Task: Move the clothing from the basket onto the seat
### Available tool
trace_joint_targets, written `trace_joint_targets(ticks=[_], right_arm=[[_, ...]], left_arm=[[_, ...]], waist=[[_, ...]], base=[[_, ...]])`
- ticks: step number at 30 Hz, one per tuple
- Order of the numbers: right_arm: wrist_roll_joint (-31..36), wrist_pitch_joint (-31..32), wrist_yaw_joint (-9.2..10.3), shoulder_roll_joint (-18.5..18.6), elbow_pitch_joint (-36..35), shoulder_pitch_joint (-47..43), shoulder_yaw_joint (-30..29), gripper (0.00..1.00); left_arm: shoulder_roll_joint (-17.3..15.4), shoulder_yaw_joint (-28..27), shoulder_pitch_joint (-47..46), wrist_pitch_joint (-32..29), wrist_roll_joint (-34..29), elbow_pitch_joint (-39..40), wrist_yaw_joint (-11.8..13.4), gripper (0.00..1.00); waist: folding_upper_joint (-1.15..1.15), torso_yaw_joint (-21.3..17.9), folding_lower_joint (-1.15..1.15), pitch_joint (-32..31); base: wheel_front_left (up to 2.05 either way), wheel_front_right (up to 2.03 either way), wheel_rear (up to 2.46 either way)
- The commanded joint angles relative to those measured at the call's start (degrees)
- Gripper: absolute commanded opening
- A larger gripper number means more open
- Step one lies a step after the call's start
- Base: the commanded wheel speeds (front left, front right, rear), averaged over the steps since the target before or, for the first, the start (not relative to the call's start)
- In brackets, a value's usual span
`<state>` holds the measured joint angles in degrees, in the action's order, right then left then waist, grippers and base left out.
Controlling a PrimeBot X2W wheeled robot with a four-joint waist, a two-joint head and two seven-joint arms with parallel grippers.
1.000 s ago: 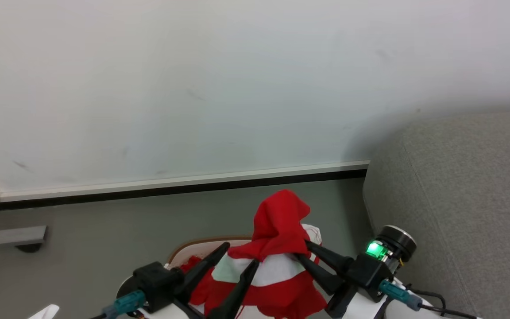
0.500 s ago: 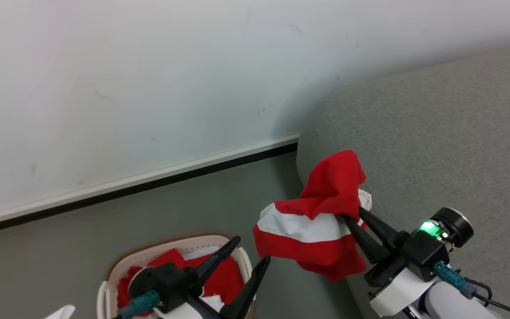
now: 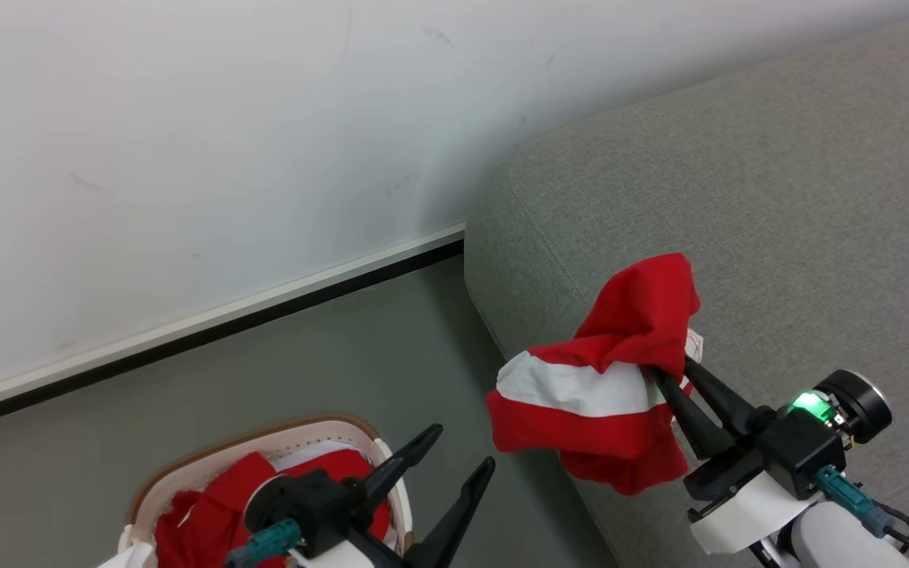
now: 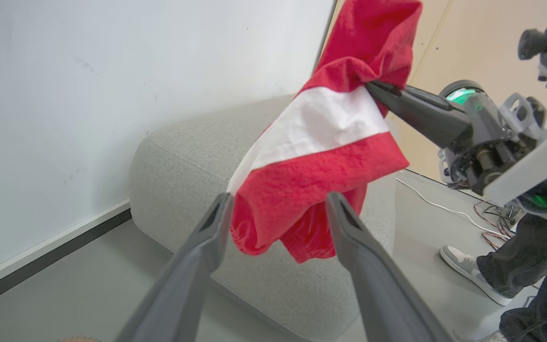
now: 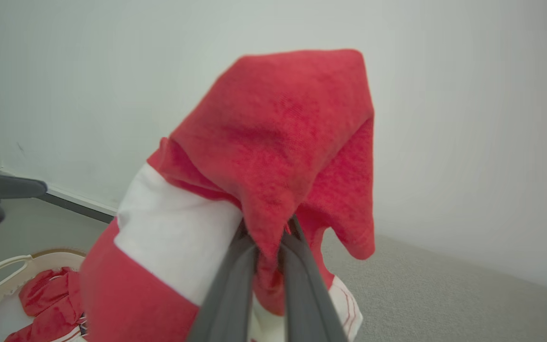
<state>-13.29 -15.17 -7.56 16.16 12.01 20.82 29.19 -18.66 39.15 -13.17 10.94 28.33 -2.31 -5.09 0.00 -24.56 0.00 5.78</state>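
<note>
**Clothing** [image 3: 596, 394]: one red piece with a wide white band, bunched. It hangs from the right gripper over the near left end of the seat, and a red peak stands above the grip. Whether its lowest fold touches the upholstery cannot be told.

**Right gripper** [image 3: 671, 369]: near right. The fingers are closed narrow and pinch a gathered fold of the clothing. A green light shows on the wrist.

**Left gripper** [image 3: 462, 446]: near centre, above the basket's right side. The fingers are spread wide with nothing between them and stand apart from the clothing.

**Basket** [image 3: 265, 430]: near left, on the floor. It is cream plastic with a brown rim.

**Remaining red garments** [image 3: 210, 505]: crumpled inside the basket, with some white cloth.

**Seat** [image 3: 738, 197]: grey woven upholstery with a rounded corner, on the right side. Its left end is just beside the basket.

**Floor** [image 3: 304, 355]: grey, between the basket and the wall.

**Wall** [image 3: 186, 118]: white, far side, with a pale skirting [image 3: 265, 296] over a dark strip.

**Person's shoe** [image 4: 468, 268]: grey and white, beyond the seat, below a dark trouser leg.

**Cable** [image 4: 444, 209]: pale, on the floor near the shoe.
</note>
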Motion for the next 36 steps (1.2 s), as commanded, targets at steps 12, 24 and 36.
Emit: trace_joint_targets(ticks=[12,24,36], right_arm=[[9.4,0.0,0.14,-3.8,-0.7,6.4,-19.5,0.00],[22.4,0.3,0.14,1.0,11.7,32.6,-47.5,0.00],[38.1,5.6,0.14,7.2,22.3,49.0,-75.1,0.00]], left_arm=[[-0.5,-0.2,-11.3,-1.6,-4.3,1.2,-0.6,1.00],[1.9,0.5,-25.3,0.7,-7.0,-0.7,-1.7,1.00],[5.0,-0.2,-28.8,3.6,-8.1,-0.9,-1.2,1.00]], waist=[[0.00,6.9,0.00,15.6],[0.00,17.7,0.00,33.7],[0.00,25.3,0.00,41.4]], base=[[0.00,0.00,0.00],[0.00,0.00,0.00],[0.00,0.00,0.00]])
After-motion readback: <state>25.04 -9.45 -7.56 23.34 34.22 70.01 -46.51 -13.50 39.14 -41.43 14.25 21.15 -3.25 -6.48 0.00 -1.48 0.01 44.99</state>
